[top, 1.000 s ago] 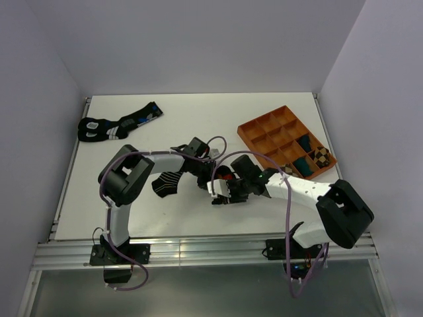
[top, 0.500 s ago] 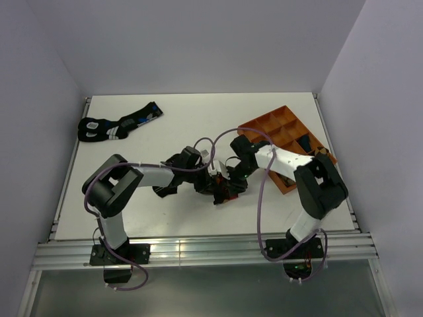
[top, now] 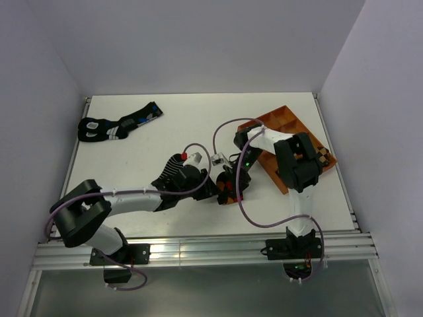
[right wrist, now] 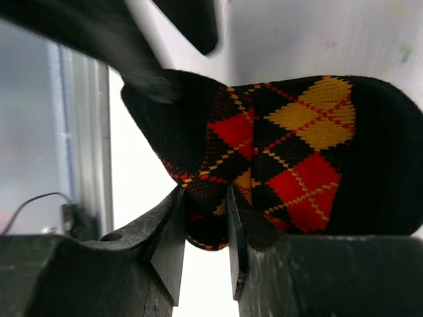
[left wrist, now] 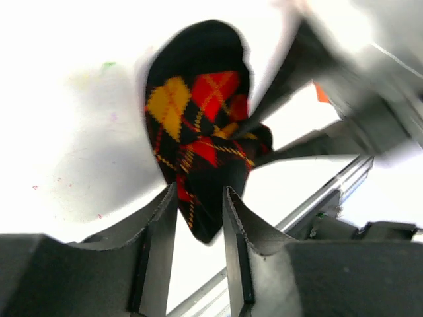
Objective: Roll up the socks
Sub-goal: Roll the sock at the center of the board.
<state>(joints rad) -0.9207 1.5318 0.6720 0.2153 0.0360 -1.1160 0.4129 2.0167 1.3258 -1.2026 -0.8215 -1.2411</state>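
Top view: my left gripper [top: 211, 190] and right gripper [top: 232, 181] flank the argyle sock [top: 228, 192], just left of the tray [top: 281, 117]. The striped sock [top: 174, 165] lies farther left. Left wrist: my jaws stand apart, the argyle sock's end between them. Right wrist: my jaws pinch its bunched edge.

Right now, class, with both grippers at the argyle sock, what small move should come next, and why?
Probably the left gripper should move in and close its jaws on the sock's end. The argyle sock is bunched, its edge pinched in the right gripper, while the left jaws sit either side of its tip.
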